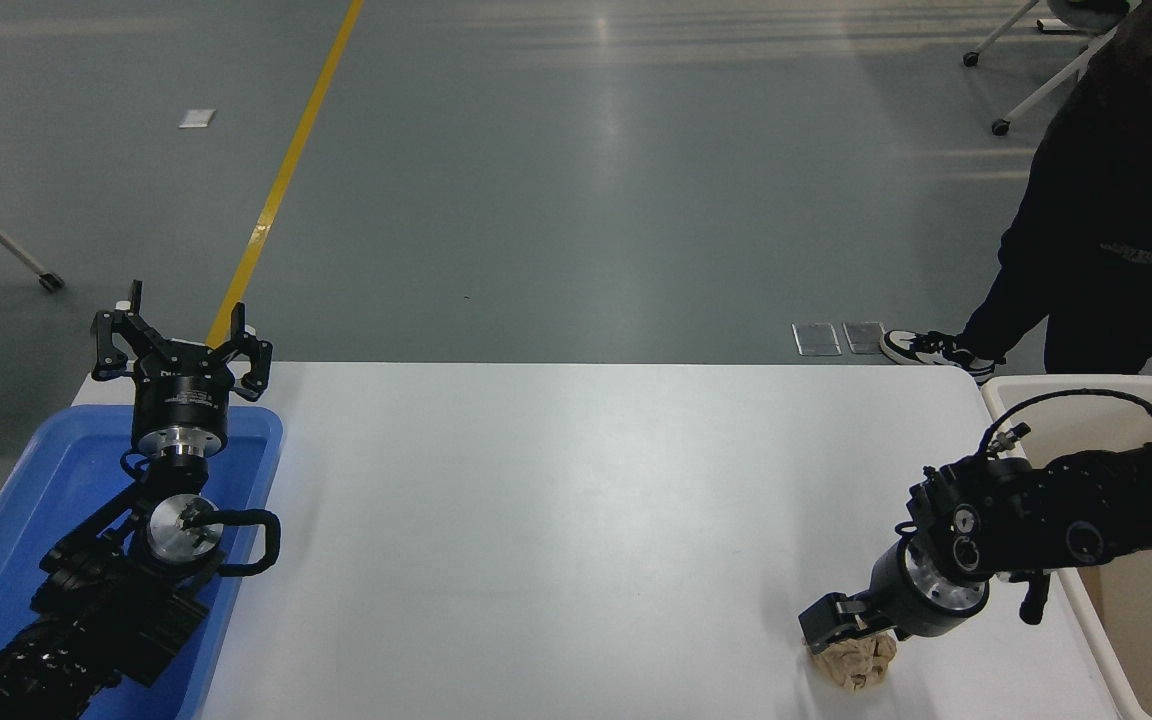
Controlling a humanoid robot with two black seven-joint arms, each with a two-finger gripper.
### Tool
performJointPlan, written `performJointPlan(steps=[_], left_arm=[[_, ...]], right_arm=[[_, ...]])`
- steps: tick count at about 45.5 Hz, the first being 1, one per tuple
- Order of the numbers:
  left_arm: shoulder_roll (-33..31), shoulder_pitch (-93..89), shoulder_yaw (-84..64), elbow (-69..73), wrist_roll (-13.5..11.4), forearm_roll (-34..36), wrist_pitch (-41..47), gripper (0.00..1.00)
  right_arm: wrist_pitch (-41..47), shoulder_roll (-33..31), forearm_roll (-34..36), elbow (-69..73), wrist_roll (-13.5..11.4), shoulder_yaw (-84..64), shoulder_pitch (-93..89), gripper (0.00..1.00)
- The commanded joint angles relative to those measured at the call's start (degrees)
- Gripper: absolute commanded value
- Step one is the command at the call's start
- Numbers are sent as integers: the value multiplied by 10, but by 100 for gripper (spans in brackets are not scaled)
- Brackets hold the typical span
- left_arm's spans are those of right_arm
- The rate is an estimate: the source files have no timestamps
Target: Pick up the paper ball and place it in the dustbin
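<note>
The tan wrinkly paper ball (858, 664) lies on the white table (576, 500) near its front right. My right gripper (851, 640) is lowered onto it from the right and is open. One finger (826, 620) stands at the ball's left edge, and the other is hidden behind the wrist. The gripper covers the ball's upper part. The cream-white dustbin (998, 398) stands just off the table's right edge, and my right arm reaches over it. My left gripper (176, 345) is parked open by the table's far left corner.
A shallow blue tray (31, 480) lies under the parked left arm at the table's left edge. A person in dark clothes (1116, 200) stands on the floor beyond the table's far right corner, close to the dustbin.
</note>
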Motion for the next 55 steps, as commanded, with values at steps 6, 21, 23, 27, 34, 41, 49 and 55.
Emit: performJointPlan(steps=[6, 21, 23, 27, 34, 41, 49, 55], left_arm=[[-1, 0, 0, 0, 0, 0, -1, 99], [0, 0, 0, 0, 1, 0, -1, 99], [0, 0, 0, 0, 1, 0, -1, 99], [0, 0, 0, 0, 0, 1, -1, 99], [0, 0, 0, 0, 1, 0, -1, 99], [0, 0, 0, 0, 1, 1, -1, 99], [0, 0, 0, 0, 1, 1, -1, 99], [0, 0, 0, 0, 1, 1, -1, 99]], right_arm=[[-24, 4, -5, -9, 0, 19, -30, 85], [-40, 13, -6, -32, -1, 18, -41, 27], [-40, 14, -5, -33, -1, 18, -41, 22], [-40, 14, -4, -33, -1, 18, -39, 0], [-29, -17, -1, -9, -1, 11, -2, 0], [22, -102, 0, 88, 0, -28, 121, 0], [62, -157, 64, 195, 0, -128, 338, 0], [120, -155, 130, 249, 3, -206, 548, 0]])
